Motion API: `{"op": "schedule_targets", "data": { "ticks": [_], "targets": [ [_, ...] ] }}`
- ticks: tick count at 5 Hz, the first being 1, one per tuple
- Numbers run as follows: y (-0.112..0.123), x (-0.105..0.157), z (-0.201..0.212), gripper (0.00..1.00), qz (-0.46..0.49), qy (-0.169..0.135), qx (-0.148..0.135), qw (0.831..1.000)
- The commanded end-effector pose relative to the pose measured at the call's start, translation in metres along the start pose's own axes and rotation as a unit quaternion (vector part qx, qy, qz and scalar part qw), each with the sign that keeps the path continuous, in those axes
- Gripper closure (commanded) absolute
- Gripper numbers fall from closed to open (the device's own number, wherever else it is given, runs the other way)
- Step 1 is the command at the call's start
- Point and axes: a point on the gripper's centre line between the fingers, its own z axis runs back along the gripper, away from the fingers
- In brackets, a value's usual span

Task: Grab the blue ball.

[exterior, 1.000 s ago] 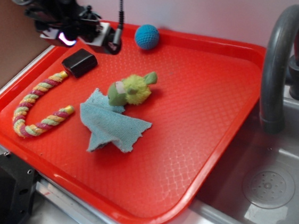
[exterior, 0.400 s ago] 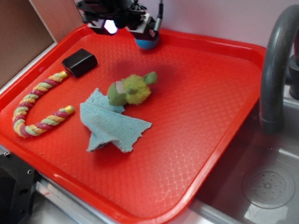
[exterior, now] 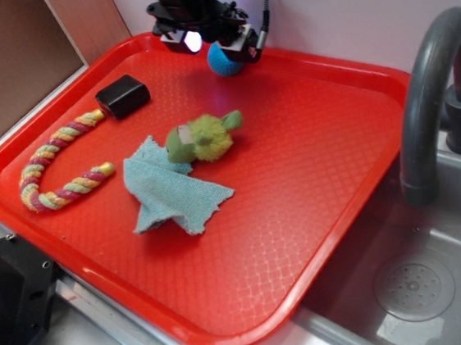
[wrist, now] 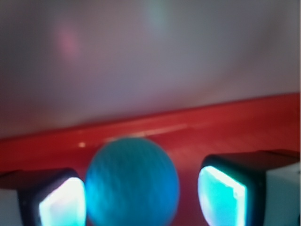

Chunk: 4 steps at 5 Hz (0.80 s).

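The blue ball rests at the far edge of the red tray, close to the white wall. My gripper hangs right over it and covers its top. In the wrist view the teal ball sits between my two glowing pads, close against the left pad with a gap to the right one. The gripper is open, the jaws standing wider than the ball.
On the tray lie a black block, a striped rope toy, a fuzzy green plush toy and a light blue cloth. A grey faucet and sink are to the right. The wall stands just behind the ball.
My gripper has travelled right along the tray's far edge, from above the black block to over the blue ball. Nothing on the tray has moved.
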Motion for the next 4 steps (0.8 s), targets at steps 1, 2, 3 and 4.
{"op": "schedule_targets", "data": {
  "ticks": [1,2,3,4],
  "targets": [
    [0.004,0.026,-0.02,0.77,-0.035,-0.008,-0.045,0.998],
    [0.004,0.024,-0.013,1.0,-0.029,-0.013,-0.036,0.999],
    [0.005,0.023,0.0,1.0,-0.027,-0.011,-0.041,0.999],
    [0.001,0.018,0.031,1.0,-0.034,0.03,-0.014,0.999]
  ]
}}
